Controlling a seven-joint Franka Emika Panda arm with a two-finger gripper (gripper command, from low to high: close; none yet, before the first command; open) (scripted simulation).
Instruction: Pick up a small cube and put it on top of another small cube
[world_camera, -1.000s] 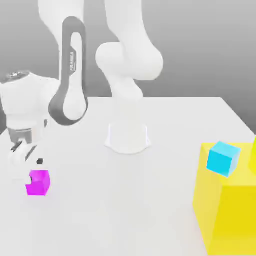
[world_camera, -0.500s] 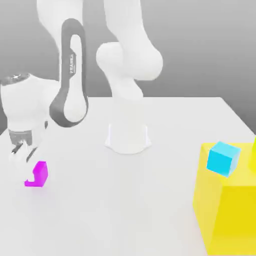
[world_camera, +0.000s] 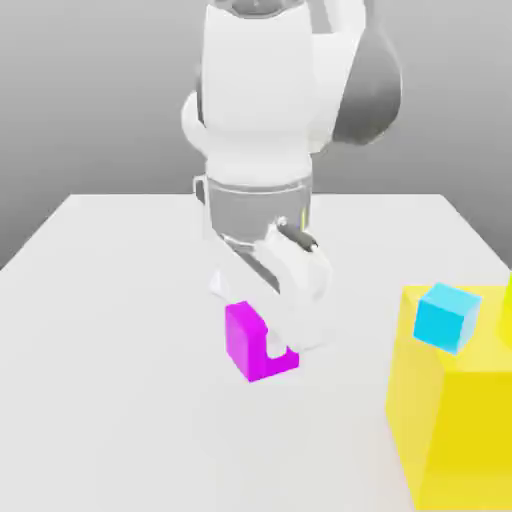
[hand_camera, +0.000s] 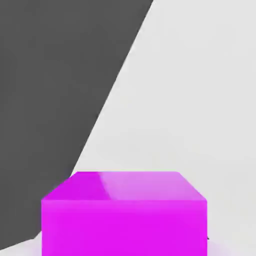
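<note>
The small magenta cube (world_camera: 247, 340) hangs tilted near the middle of the white table (world_camera: 110, 300), well above its surface. My gripper (world_camera: 272, 345) is shut on it, and one white finger (world_camera: 296, 300) lies across the side that faces the exterior view's right. In the hand view the magenta cube (hand_camera: 124, 215) sits close in front of the camera. The other small cube, cyan (world_camera: 447, 316), rests on top of a big yellow block (world_camera: 450, 430) at the exterior view's right, well apart from the gripper.
The big yellow block fills the table's front right corner and stands taller than the held cube. A second yellow piece (world_camera: 506, 310) shows at the right edge behind the cyan cube. The arm's thick white body (world_camera: 255, 120) rises over the table's middle.
The gripper closed on the magenta cube at the exterior view's left. The arm then swung to the middle of the table, carrying the cube with it. The cyan cube has not moved.
</note>
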